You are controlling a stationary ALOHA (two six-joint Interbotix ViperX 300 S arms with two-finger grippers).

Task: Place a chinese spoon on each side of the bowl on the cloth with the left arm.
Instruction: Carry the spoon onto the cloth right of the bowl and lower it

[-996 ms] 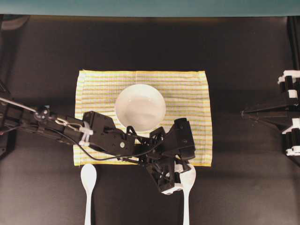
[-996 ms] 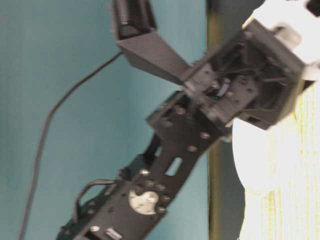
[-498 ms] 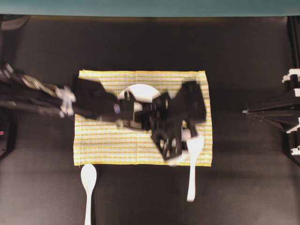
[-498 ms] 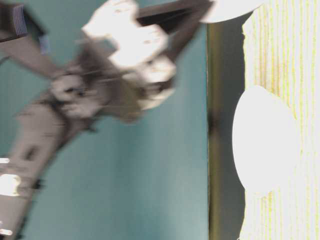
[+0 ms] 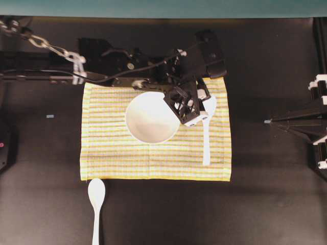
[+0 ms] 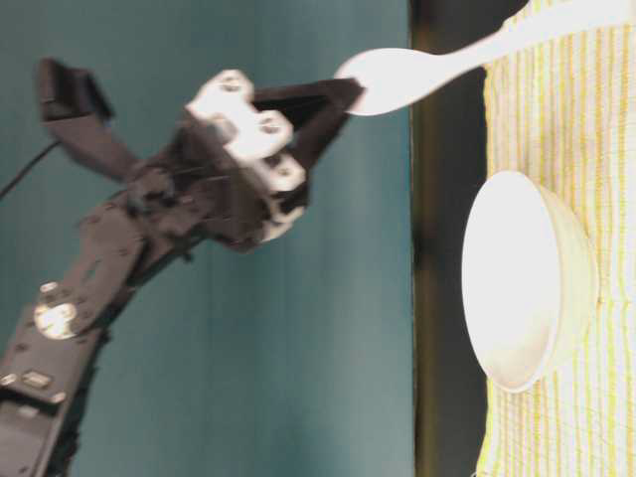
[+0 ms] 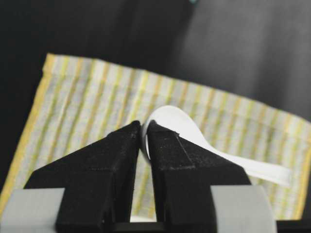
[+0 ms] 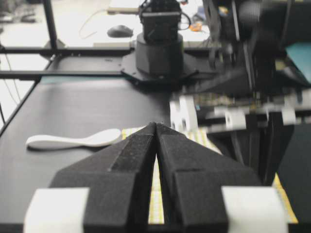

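Spoon one (image 5: 95, 204) lies on the black table (image 5: 265, 204), just off the near left corner of the cloth (image 5: 112, 153), its handle pointing away from the cloth. Further in, the white bowl (image 5: 148, 120) stands on the cloth. Just right of the bowl, the left gripper (image 5: 196, 106) is clamped on the scoop of spoon two (image 5: 206, 138); seen from the side, this spoon hangs tilted above the cloth. At the right edge, the right gripper (image 8: 156, 127) has its fingers pressed together, holding nothing.

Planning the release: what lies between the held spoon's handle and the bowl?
Bare striped cloth, seen overhead, between the held spoon handle and the bowl; nearer the spoon's scoop, the left gripper overlaps the bowl's rim.
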